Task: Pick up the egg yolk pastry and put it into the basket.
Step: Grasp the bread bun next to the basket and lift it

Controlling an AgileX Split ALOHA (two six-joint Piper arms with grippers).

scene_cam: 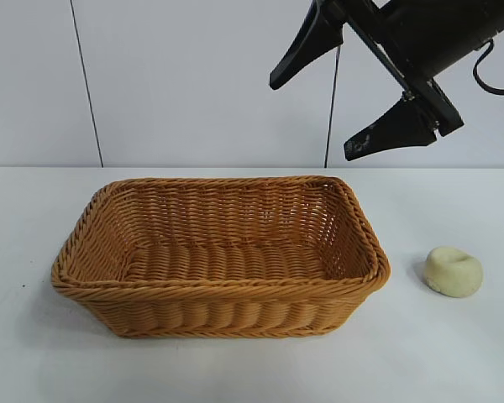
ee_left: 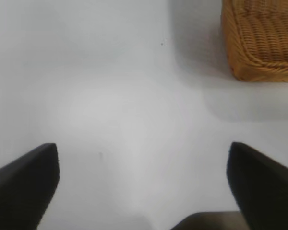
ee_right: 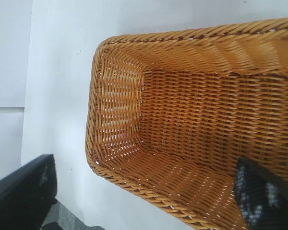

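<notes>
Exterior view: a basket (scene_cam: 223, 256) is seen standing on a white table (scene_cam: 454, 353), left of centre. The pastry (scene_cam: 454, 271) lies on the table just beside the basket's right end, apart from it and outside it. Nothing is seen inside the basket. The right gripper (scene_cam: 332, 109) is held high above the basket's far right corner, pointing downward, its two fingers spread wide with nothing between them. The left arm is not shown in this view.

Left wrist view: the left gripper (ee_left: 144, 182) is seen over bare table, its dark fingers (ee_left: 24, 182) spread wide and nothing held between them. A corner of the basket (ee_left: 261, 43) is visible farther off, well apart from the fingers.

Right wrist view: the basket (ee_right: 192, 120) is looked into from above; its woven floor and sloping walls are shown bare. The right gripper's fingers (ee_right: 24, 191) are seen set wide apart, nothing gripped. The pastry is not shown here.
</notes>
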